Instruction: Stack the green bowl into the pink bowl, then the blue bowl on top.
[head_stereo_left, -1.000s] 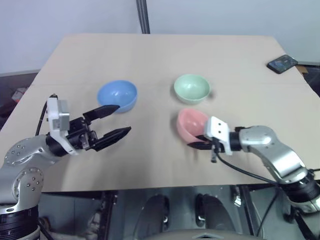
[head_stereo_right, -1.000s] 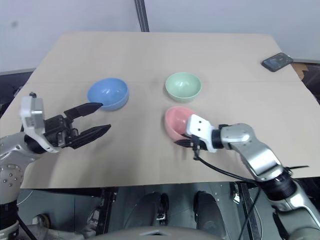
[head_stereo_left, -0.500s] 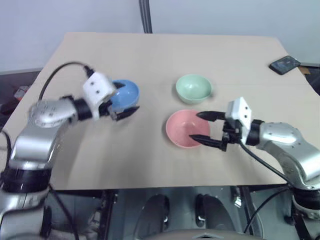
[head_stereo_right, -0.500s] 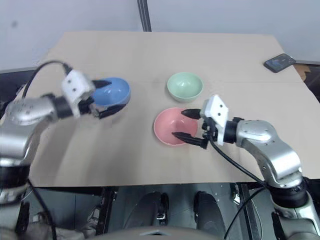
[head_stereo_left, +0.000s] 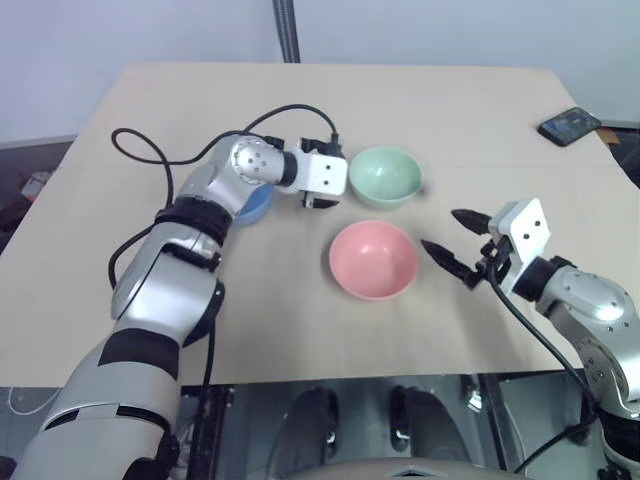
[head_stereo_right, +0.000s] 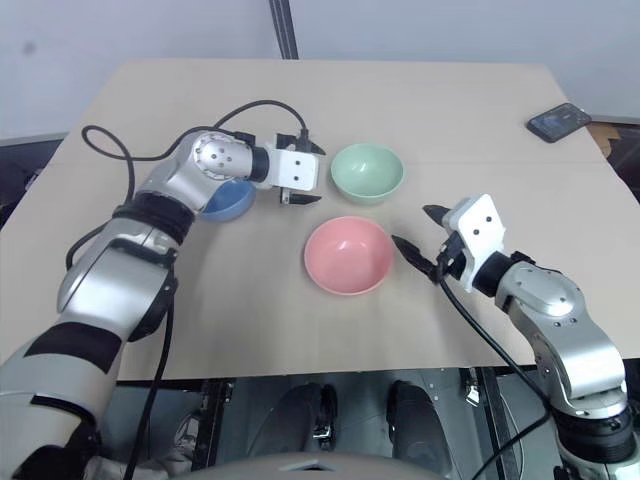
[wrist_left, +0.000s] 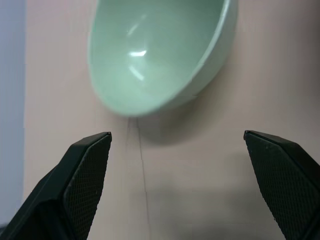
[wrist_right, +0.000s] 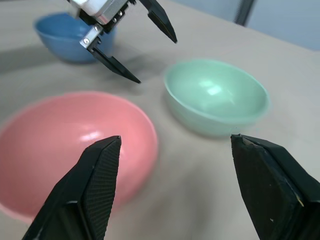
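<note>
The green bowl (head_stereo_left: 385, 177) stands upright behind the pink bowl (head_stereo_left: 373, 259), a small gap between them. Left of the green bowl, my left gripper (head_stereo_right: 321, 176) is open and empty, its fingers pointing at the bowl's left side without touching it. In the left wrist view the green bowl (wrist_left: 155, 55) lies just beyond the spread fingertips (wrist_left: 85, 175). My left arm partly hides the blue bowl (head_stereo_right: 228, 200). Right of the pink bowl, my right gripper (head_stereo_left: 440, 228) hangs open and empty, clear of the rim. The right wrist view takes in all three bowls and the left gripper (wrist_right: 156, 60).
A dark phone (head_stereo_left: 568, 126) lies at the table's far right edge. A grey pole (head_stereo_left: 286, 30) rises behind the table's far edge. A black cable (head_stereo_left: 150, 150) loops from my left arm over the table (head_stereo_left: 233, 310) near the blue bowl.
My right gripper opened and let go of the pink bowl, which settled flat, then backed off to the right. My left arm swung from beside the blue bowl to the green bowl's left side.
</note>
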